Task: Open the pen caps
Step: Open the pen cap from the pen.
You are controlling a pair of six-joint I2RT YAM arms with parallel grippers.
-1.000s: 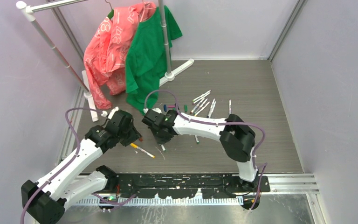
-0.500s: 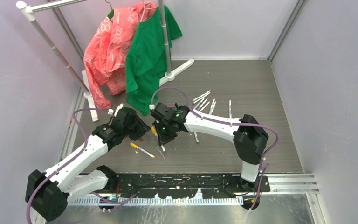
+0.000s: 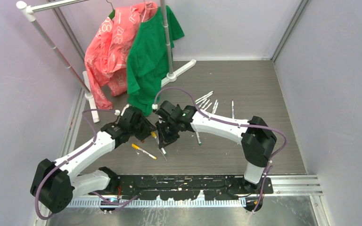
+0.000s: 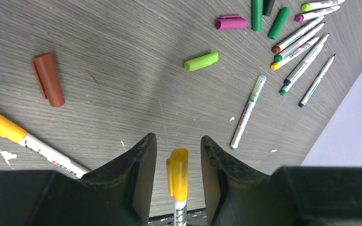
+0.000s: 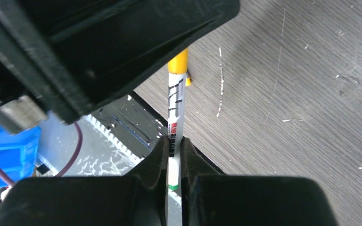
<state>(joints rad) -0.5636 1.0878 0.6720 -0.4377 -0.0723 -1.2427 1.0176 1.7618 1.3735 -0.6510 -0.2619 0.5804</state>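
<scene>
A grey wood-grain bench sits between pale lilac walls, with a clothes rack at its far left corner. Over the bench's left-middle, the right claw is clamped on a white-barrelled pen whose long axis points toward the left claw. The pen's glossy yellow cap sits between the left claw's parted fingers, with a gap on each side.
</scene>
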